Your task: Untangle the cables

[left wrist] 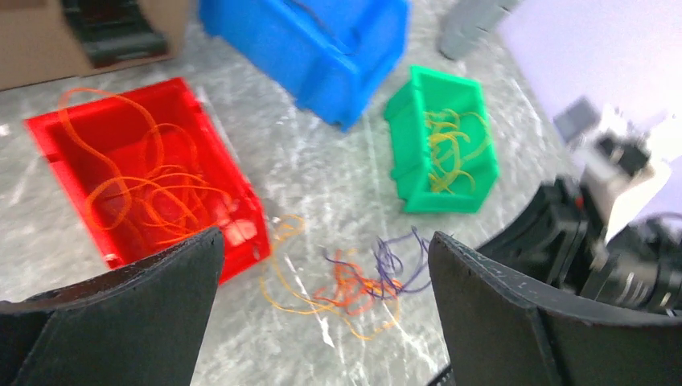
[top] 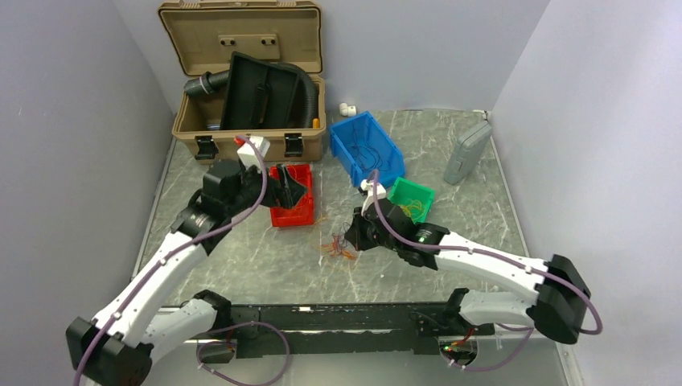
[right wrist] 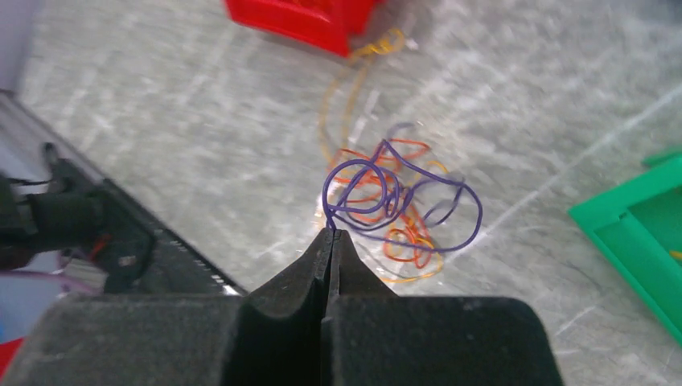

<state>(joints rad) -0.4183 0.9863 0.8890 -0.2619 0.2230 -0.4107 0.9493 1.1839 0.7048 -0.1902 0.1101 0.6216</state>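
A small tangle of thin bendy cables (top: 338, 248) lies on the grey stone-look bench (top: 257, 269), in the middle, between the two arms. The strands are orange, red, yellow and purple, and they loop over each other. The tangle is just in front of the red plastic bin (top: 291, 211), and one orange strand reaches up to the bin's corner.

The right end effector (right wrist: 331, 235) is closed tight. Its two black fingers press together on one thin purple cable (right wrist: 326, 197) at the near edge of the tangle. The purple cable makes big loops that lie over the orange and red ones.

The left end effector (left wrist: 326, 237) is wide open and holds nothing. It hangs above the bench by the red plastic bin and looks down on the tangle.

Inside the red plastic bin lie many loose orange cables (left wrist: 145, 193). The small green plastic bin (left wrist: 402, 137) sits to the right of the tangle and has yellow cables (left wrist: 446, 153) in it. The big blue plastic bin (left wrist: 322, 48) stands further back, between the red one and the green one. At the back of the bench is an open tan plastic case (top: 241, 48) with a fat black hose (top: 310, 88) in it. A flat grey box (top: 467, 151) lies at the far right
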